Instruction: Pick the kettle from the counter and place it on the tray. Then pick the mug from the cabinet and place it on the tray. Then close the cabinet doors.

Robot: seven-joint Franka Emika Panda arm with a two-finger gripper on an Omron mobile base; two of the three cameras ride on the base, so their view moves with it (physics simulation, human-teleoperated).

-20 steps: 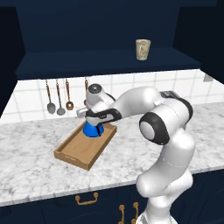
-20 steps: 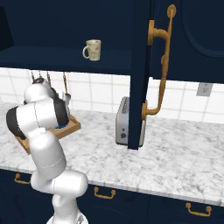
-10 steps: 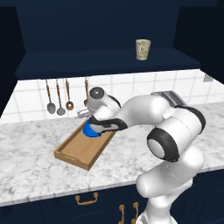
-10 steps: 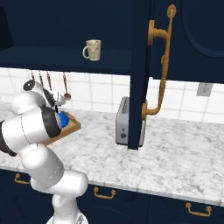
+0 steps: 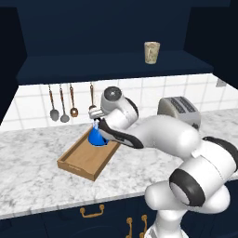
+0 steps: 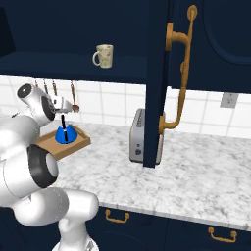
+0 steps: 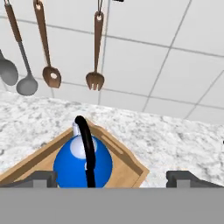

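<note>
Kettle (image 6: 65, 135) stands upright in the tray (image 5: 74, 160), at its far end near the wall, so the first step looks done. The gripper (image 7: 111, 178) hangs just above the kettle with its jaws spread wide, one fingertip (image 7: 43, 178) on each side of the blue body and nothing between them touching; the black handle arches up in the gap. It holds nothing.

Still to do, as I judge it: the mug (image 6: 104, 55) sits on the cabinet (image 5: 107, 65) shelf, well above and to the right of the tray, untouched. After that comes shutting the doors; one door (image 6: 158, 83) stands swung out over the counter (image 6: 196, 166), edge-on in the right base view, with its brass handle (image 6: 179, 83) facing right. The other door's position I cannot tell.

Count:
- one kettle
- one tray
- one mug
- one toaster (image 5: 180, 109), on the counter right of the tray
- four hanging utensils (image 5: 60, 102) on the tiled wall behind the tray: in the hand view a spoon, a ladle, a small wooden spoon and a wooden fork
- one door plainly seen open
- brass drawer pulls (image 6: 220, 235) below the counter, two in the right base view
</note>
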